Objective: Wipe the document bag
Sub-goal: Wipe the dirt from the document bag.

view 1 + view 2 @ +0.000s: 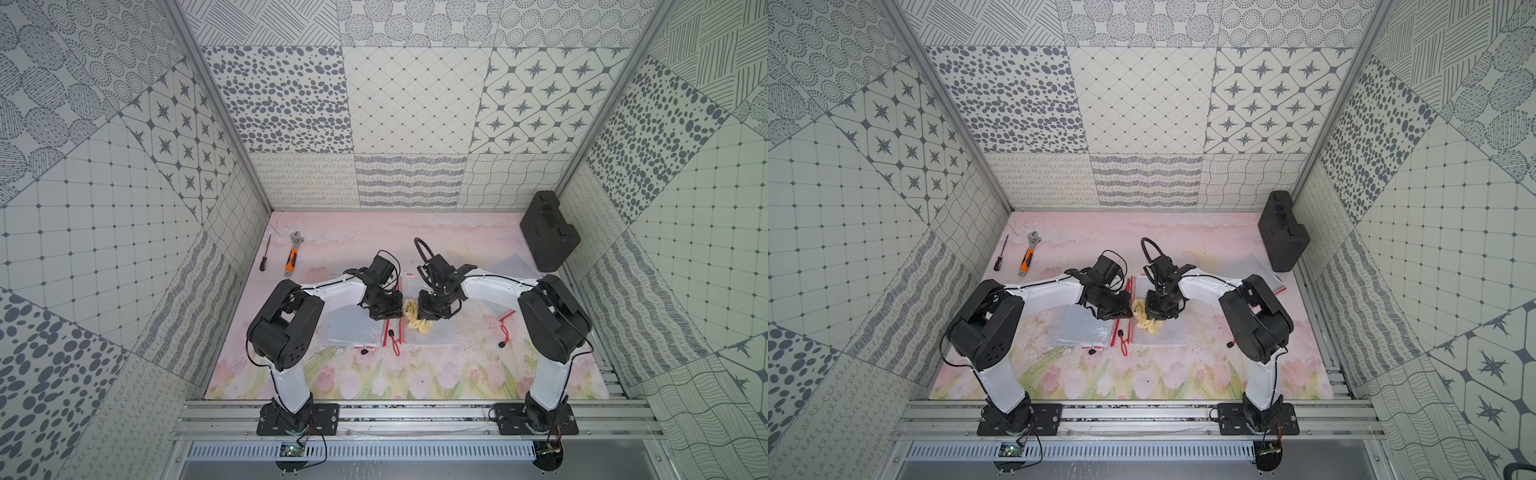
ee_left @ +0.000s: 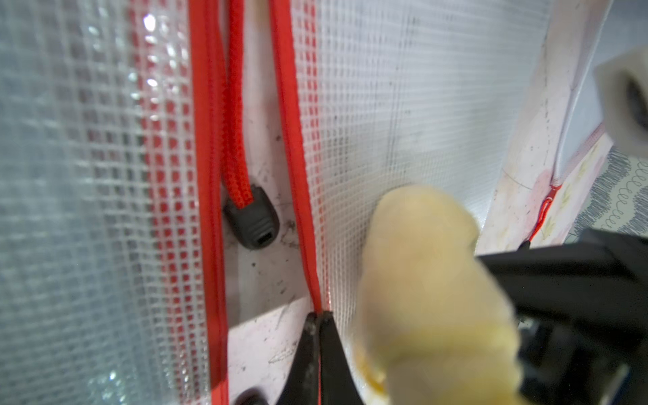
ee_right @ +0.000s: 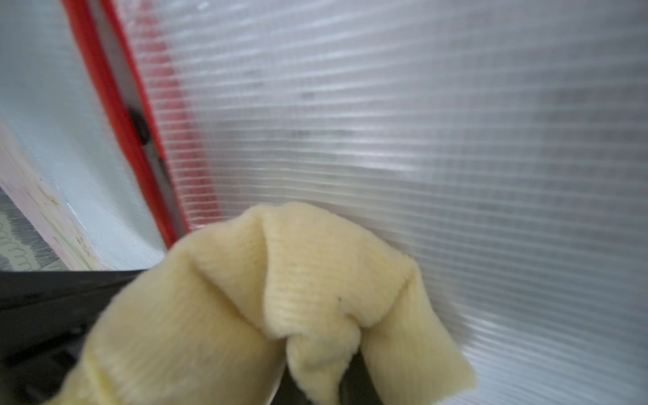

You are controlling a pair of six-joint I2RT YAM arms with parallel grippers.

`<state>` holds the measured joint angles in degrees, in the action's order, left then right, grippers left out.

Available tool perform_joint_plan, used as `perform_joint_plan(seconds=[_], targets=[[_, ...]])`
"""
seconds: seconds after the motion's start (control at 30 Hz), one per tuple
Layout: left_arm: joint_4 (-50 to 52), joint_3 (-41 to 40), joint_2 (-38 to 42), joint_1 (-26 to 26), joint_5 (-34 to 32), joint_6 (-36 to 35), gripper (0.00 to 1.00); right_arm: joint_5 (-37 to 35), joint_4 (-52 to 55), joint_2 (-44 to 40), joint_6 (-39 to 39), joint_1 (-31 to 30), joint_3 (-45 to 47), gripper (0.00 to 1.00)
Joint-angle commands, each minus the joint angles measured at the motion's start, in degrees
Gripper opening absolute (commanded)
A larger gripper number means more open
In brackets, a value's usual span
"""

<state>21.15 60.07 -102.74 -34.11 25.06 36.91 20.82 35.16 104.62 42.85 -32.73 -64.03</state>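
Note:
The document bag (image 1: 436, 334) is a clear mesh pouch with a red zipper edge, lying flat mid-table in both top views (image 1: 1167, 332). My left gripper (image 2: 318, 315) is shut on its red zipper edge (image 2: 298, 175), pinning that side. A crumpled yellow cloth (image 1: 415, 320) rests on the bag near that edge. My right gripper (image 1: 430, 316) is shut on the cloth (image 3: 308, 298), which hides its fingertips and presses against the mesh (image 3: 438, 140). In the left wrist view the cloth (image 2: 431, 280) sits just beside the pinched edge.
A second mesh bag (image 1: 353, 330) lies just left, its red pull cord (image 2: 236, 122) and grey toggle (image 2: 252, 224) between the two. A third bag (image 1: 509, 266) lies back right by a black case (image 1: 548, 230). A wrench (image 1: 292, 255) and a screwdriver (image 1: 265, 253) lie back left.

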Motion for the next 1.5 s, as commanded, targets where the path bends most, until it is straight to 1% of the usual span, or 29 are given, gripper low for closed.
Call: perform_joint_plan(seconds=[0.0,0.07,0.13,0.17,0.2,0.3,0.37,0.43,0.47,0.53,0.6,0.7,0.87,0.93,0.97,1.03,1.13,1.27,1.37,1.47], targets=[[0.3,0.5,0.0,0.6,-1.2,-0.5,0.0,-6.3,6.0,-5.1,-2.7,9.4,8.7,0.0],[0.3,0.2,0.0,0.6,-1.2,-0.5,0.0,-8.1,8.1,-8.1,-4.5,12.3,9.9,0.0],[0.1,0.3,-0.2,0.5,-1.0,-0.4,0.0,-7.7,8.6,-8.8,-4.9,12.0,9.1,0.0],[0.0,0.4,-0.3,0.6,-0.9,-0.3,0.0,-6.7,8.2,-8.5,-4.5,10.8,8.3,0.0],[-0.1,0.5,-0.3,0.6,-0.9,-0.3,0.0,-6.4,7.9,-7.9,-3.7,9.3,7.3,0.0],[0.0,0.8,-0.5,0.6,-0.9,0.0,0.0,-6.4,7.3,-4.3,-0.9,1.5,1.2,0.0],[-0.4,0.9,-0.6,0.6,-0.7,0.1,0.0,-5.5,6.9,-0.7,0.8,-4.4,-4.2,0.0],[-0.2,1.1,-0.7,0.5,-0.6,0.2,0.0,-4.5,6.9,2.6,1.6,-8.7,-9.1,0.0],[0.0,1.3,-0.9,0.6,-0.6,0.1,0.0,-3.9,6.8,4.0,1.8,-10.1,-11.0,0.0],[0.2,1.6,-1.0,0.5,-0.6,-0.2,0.0,-3.1,6.4,5.5,2.6,-11.1,-12.0,0.0],[0.5,1.8,-1.1,0.5,-0.7,-0.5,0.0,-2.8,4.9,5.1,3.3,-10.4,-9.4,0.0],[1.0,2.2,-1.1,0.5,-0.8,-1.1,0.0,-2.4,3.4,2.0,3.2,-6.9,-2.0,0.0],[1.1,1.9,-0.8,0.6,-1.1,-1.6,0.0,-5.0,4.2,-8.4,0.6,5.0,12.7,0.0],[1.1,1.9,-0.9,0.6,-1.0,-1.7,0.0,-6.4,5.0,-11.2,-0.3,7.5,14.5,0.0],[1.1,1.9,-1.0,0.6,-0.9,-1.6,0.0,-6.3,5.4,-11.5,-0.7,7.3,13.7,0.0],[0.7,2.0,-1.4,0.6,-0.5,-1.5,0.0,-5.7,6.3,-10.3,-0.3,4.8,10.6,0.0],[0.8,2.5,-1.8,0.5,-0.4,-1.1,0.0,-5.9,6.7,-5.2,1.3,-3.1,3.0,0.0],[0.4,2.5,-1.7,0.6,-0.8,-0.5,0.0,-2.3,4.7,4.0,3.5,-13.7,-7.1,0.0],[0.6,3.1,-2.0,0.6,-0.8,-0.4,0.0,0.6,2.1,7.5,5.3,-17.0,-9.8,0.0],[0.7,3.2,-2.1,0.6,-1.0,-0.4,0.0,-0.7,1.6,6.1,6.0,-16.2,-6.5,0.0]])
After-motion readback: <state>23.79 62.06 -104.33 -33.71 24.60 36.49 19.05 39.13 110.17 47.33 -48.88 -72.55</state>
